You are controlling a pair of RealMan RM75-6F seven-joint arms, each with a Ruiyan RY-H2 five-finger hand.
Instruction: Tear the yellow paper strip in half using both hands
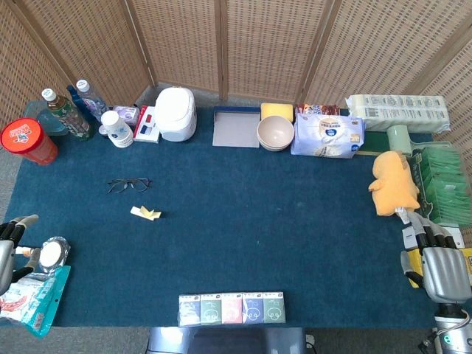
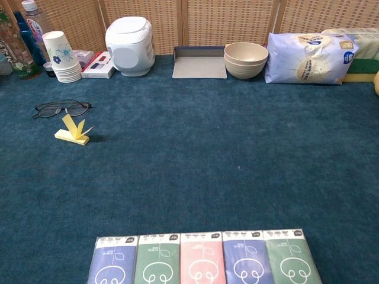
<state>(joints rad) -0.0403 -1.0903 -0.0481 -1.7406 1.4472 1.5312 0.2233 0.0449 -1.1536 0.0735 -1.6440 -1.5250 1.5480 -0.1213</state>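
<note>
tissue packs nearest; yellow paper strip well apart from both hands' spread, empty fingers

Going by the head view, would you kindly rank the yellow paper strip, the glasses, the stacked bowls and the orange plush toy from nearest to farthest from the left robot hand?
From the left robot hand:
1. Yellow paper strip, left side of the mat.
2. Glasses, just behind the strip.
3. Stacked bowls, back centre.
4. Orange plush toy, far right.
</note>
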